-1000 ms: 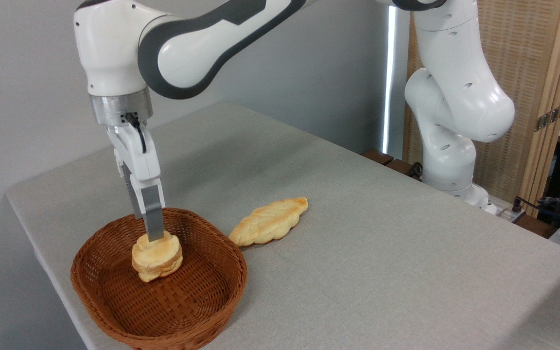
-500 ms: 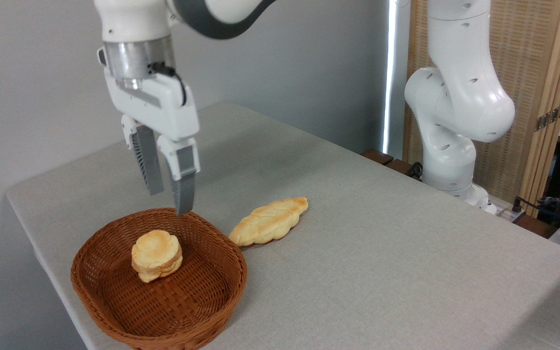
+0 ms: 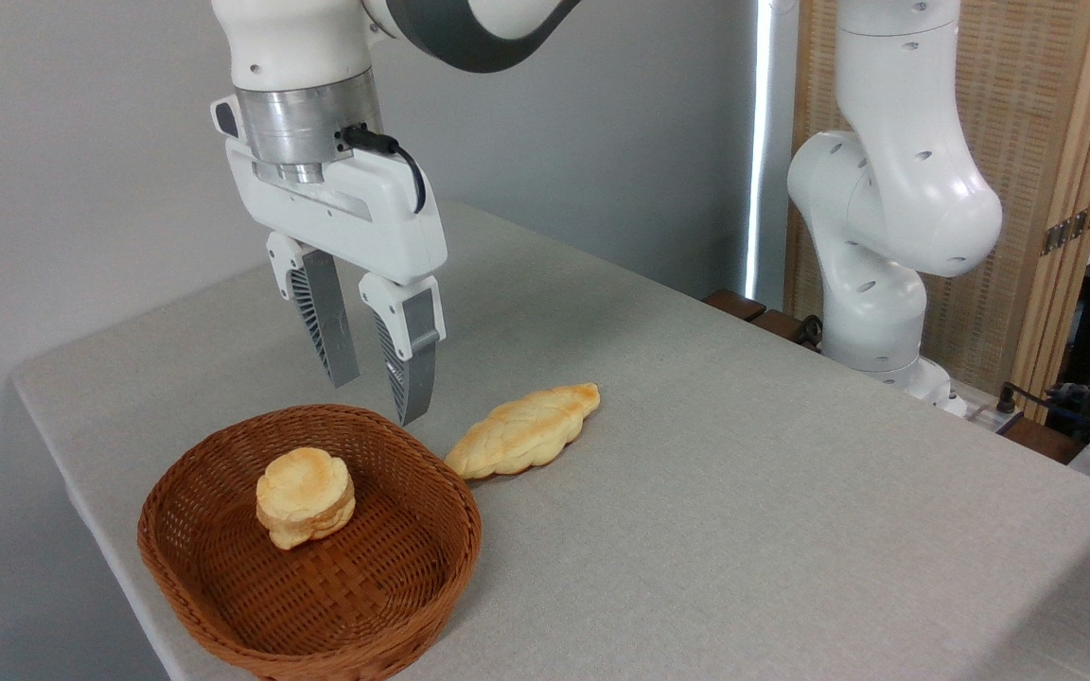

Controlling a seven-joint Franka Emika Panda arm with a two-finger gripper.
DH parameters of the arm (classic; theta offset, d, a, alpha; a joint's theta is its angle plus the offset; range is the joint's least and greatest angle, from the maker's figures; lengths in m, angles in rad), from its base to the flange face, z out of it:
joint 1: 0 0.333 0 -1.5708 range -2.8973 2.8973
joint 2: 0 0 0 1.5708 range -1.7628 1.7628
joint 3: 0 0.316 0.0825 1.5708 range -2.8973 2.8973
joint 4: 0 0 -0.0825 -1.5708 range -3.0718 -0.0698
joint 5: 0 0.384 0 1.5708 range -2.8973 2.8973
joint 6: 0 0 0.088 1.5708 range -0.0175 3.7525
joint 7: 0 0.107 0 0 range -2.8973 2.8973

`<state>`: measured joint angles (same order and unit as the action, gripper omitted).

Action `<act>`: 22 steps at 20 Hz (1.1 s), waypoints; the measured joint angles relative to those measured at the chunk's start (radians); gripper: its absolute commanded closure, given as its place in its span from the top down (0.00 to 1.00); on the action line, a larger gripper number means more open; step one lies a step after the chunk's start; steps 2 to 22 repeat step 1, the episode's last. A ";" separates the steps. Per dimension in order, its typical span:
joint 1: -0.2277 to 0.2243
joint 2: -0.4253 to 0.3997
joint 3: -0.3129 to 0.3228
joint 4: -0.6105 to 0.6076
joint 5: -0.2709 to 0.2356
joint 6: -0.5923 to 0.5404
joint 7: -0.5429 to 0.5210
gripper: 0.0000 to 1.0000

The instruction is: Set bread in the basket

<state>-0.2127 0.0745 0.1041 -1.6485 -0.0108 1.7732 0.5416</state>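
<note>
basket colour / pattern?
Brown woven wicker, checkered weave on the floor. The basket shows clearly in the fixed camera view, holding the bread.

The bread (image 3: 305, 497) lies inside the basket (image 3: 223, 605) near the table's (image 3: 744, 530) front-left edge, the gripper (image 3: 377, 402) hanging empty, fingers spread, above the basket's rear rim.

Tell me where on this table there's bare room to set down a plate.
The table is bare from the braided loaf rightward to its near right edge, and along the back behind the pincer. The near left corner is crowded: the basket with the bread fills it, the loaf lies just beside its rim, and the open pincer hangs above.
</note>
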 measured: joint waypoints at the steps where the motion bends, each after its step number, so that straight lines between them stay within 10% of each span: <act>1: 0.000 0.002 0.000 -0.001 0.000 0.000 0.000 1.00; 22: 0.000 0.002 0.000 -0.001 0.000 0.000 0.000 1.00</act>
